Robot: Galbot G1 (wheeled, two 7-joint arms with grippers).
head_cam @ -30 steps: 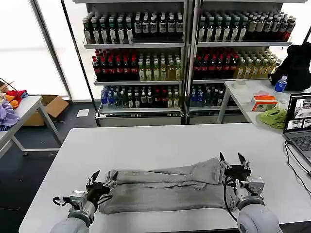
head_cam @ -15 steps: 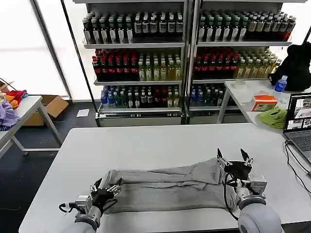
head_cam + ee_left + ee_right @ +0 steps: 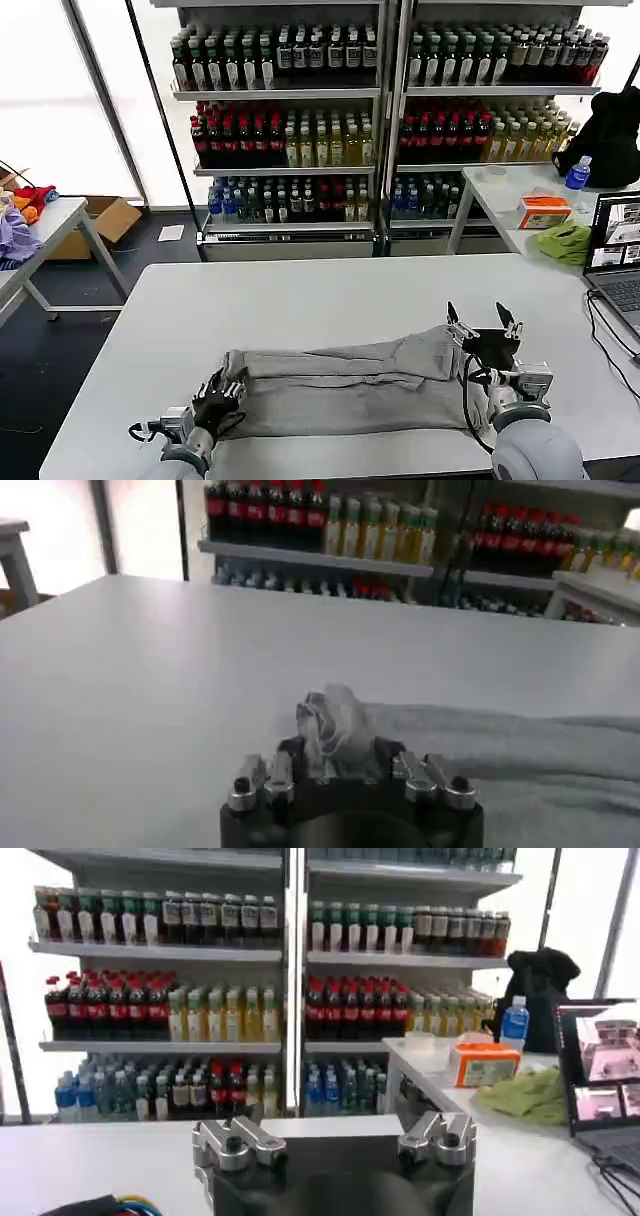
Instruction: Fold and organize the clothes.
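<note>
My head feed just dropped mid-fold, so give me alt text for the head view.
A folded grey garment lies across the near edge of the white table, with the left gripper pinching its left end and the right gripper open above its right end. Drink shelves stand behind.

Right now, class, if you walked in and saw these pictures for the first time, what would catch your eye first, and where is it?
First, the grey garment, folded into a long band across the near part of the white table. The left gripper is shut on a bunched corner at one end, while the right gripper stands open at the other end. Behind the table, shelves of bottled drinks fill the back wall.
</note>
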